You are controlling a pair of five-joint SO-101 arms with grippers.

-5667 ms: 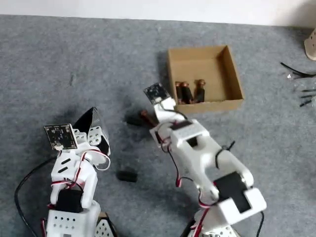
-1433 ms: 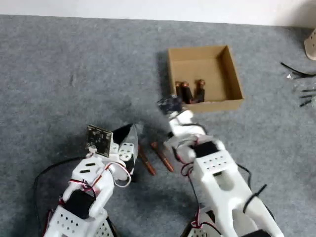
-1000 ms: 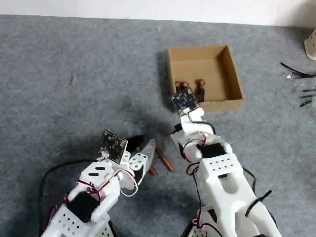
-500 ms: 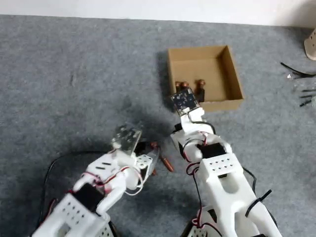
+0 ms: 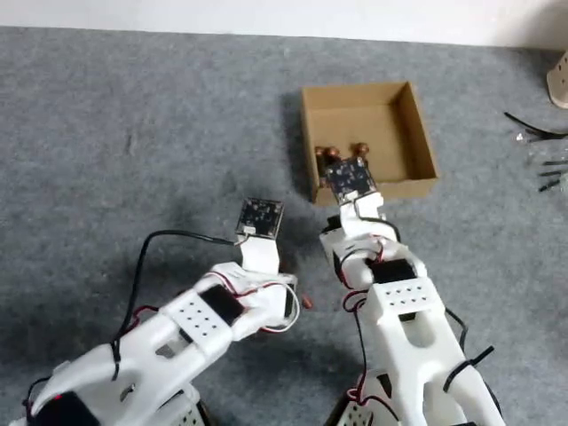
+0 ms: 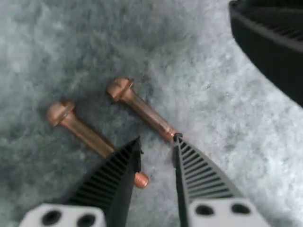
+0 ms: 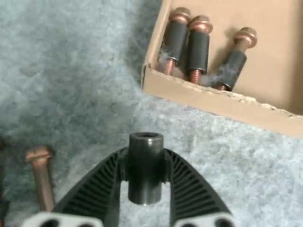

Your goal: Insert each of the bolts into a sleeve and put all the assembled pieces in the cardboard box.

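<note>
Left gripper (image 6: 155, 144) moved right and down, slightly parted over bolts (image 6: 142, 108), right gripper (image 7: 144, 158) clamping sleeve (image 7: 145, 177) nearer cardboard box (image 7: 199, 97)

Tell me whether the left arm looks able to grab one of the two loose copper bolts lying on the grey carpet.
Probably yes. The left pincer is open right above the two copper bolts, its tips at their shaft ends, and nothing lies in the way.
</note>
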